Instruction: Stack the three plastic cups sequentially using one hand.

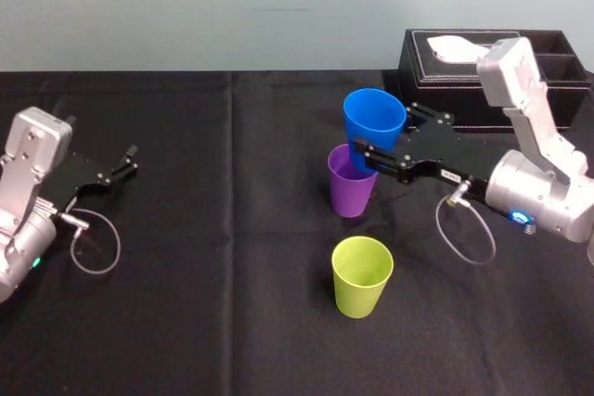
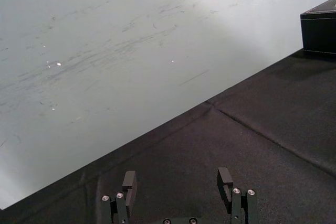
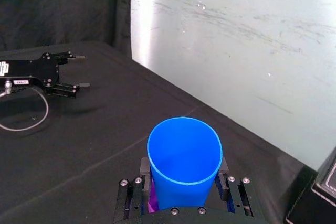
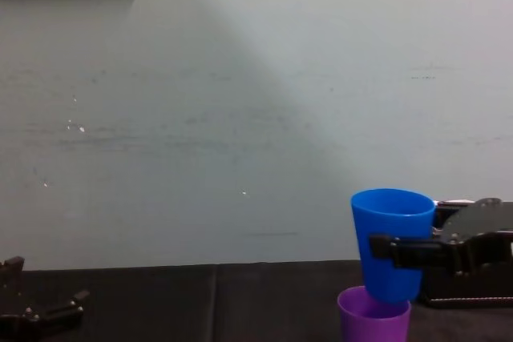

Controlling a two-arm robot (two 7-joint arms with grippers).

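Blue cup [image 1: 374, 113], held tight by the right gripper [image 1: 379, 136], hangs at the mouth of the purple cup [image 1: 351, 187] toward the back edge of the tabletop [image 1: 186, 275] and next must go straight down in; the left gripper [image 1: 130, 160] sits open by the left edge.

A black cloth with a crease running front to back covers the table [image 1: 186, 322], which meets a pale grey-green wall [image 1: 232, 6] flecked with faint scuffs. A black leather tissue box [image 1: 445, 81] with pale stitching stands at the far right of the table by the wall, a white tissue [image 1: 455, 46] rising from its top. A dark curtain [image 3: 63, 9] hangs where the wall ends.
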